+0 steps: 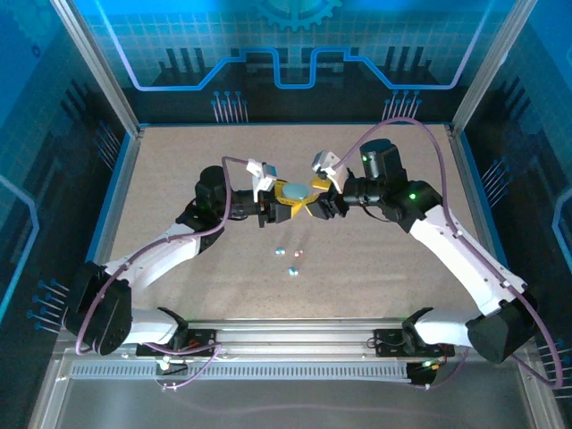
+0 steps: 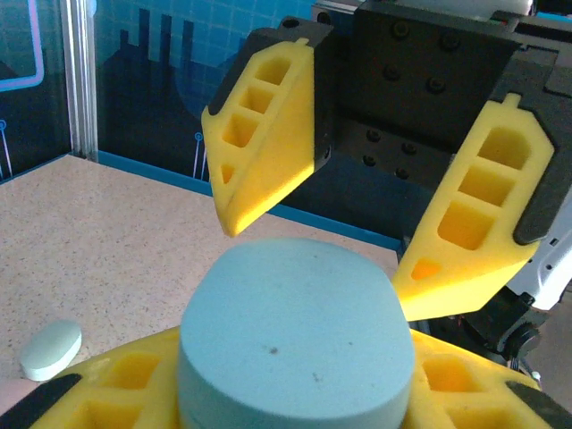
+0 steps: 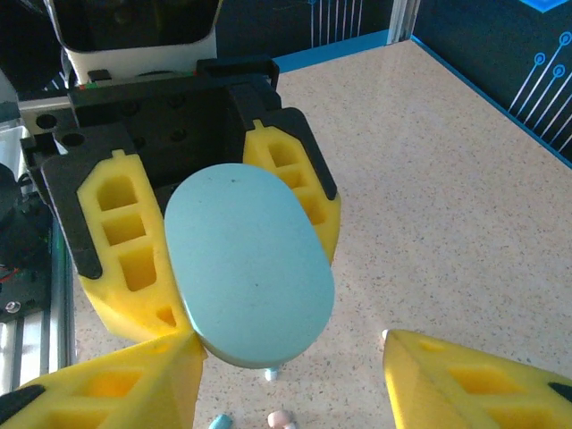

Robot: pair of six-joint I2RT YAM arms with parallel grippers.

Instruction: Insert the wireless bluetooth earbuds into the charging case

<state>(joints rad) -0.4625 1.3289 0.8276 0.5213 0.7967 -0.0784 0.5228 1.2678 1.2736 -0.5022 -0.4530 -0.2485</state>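
Note:
A light teal, pebble-shaped charging case (image 1: pixel 295 189) hangs above the table's middle, and my left gripper (image 1: pixel 288 200) is shut on its sides. In the left wrist view the case (image 2: pixel 295 331) sits between my yellow fingers (image 2: pixel 116 389). My right gripper (image 1: pixel 316 198) faces it from the right, open, its fingers (image 2: pixel 268 134) standing apart from the case. The right wrist view shows the case's flat oval face (image 3: pixel 246 268) with no gap in it. Three tiny earbuds (image 1: pixel 280 251) lie on the table below: one pale blue (image 3: pixel 271 374), one teal (image 3: pixel 221 420), one pink (image 3: pixel 281 418).
A pale mint pebble-shaped piece (image 2: pixel 52 349) rests on the speckled table (image 1: pixel 179 179) to the left of the held case. Blue walls and metal posts (image 1: pixel 121 98) ring the table, and a rail (image 1: pixel 295 335) runs along the near edge.

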